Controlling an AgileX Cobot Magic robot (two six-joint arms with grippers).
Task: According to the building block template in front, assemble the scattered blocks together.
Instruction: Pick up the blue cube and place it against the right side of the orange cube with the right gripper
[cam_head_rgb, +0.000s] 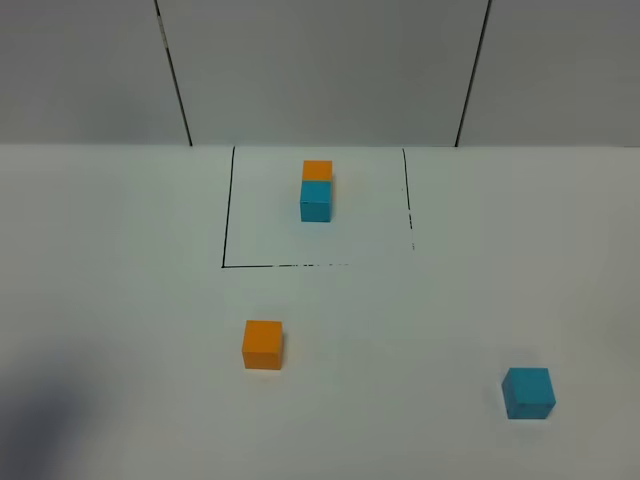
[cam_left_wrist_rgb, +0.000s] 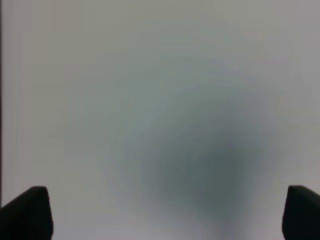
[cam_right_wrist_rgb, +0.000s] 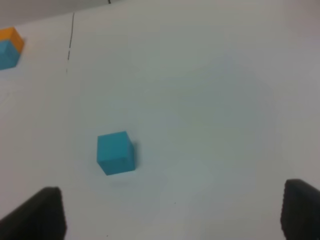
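Observation:
The template (cam_head_rgb: 316, 190), an orange cube joined to a cyan cube, sits inside a thin black square outline (cam_head_rgb: 228, 220) at the back middle of the table. It also shows in the right wrist view (cam_right_wrist_rgb: 9, 47). The loose orange block (cam_head_rgb: 262, 345) lies in front of the outline. The loose cyan block (cam_head_rgb: 528, 392) lies at the front right and shows in the right wrist view (cam_right_wrist_rgb: 115, 152). My left gripper (cam_left_wrist_rgb: 165, 212) is open and empty over bare table. My right gripper (cam_right_wrist_rgb: 172, 212) is open and empty, set back from the cyan block.
The white table (cam_head_rgb: 450, 300) runs back to a grey panelled wall (cam_head_rgb: 320, 70). A dark shadow (cam_head_rgb: 40, 420) lies on the table at the front left. Neither arm shows in the exterior view.

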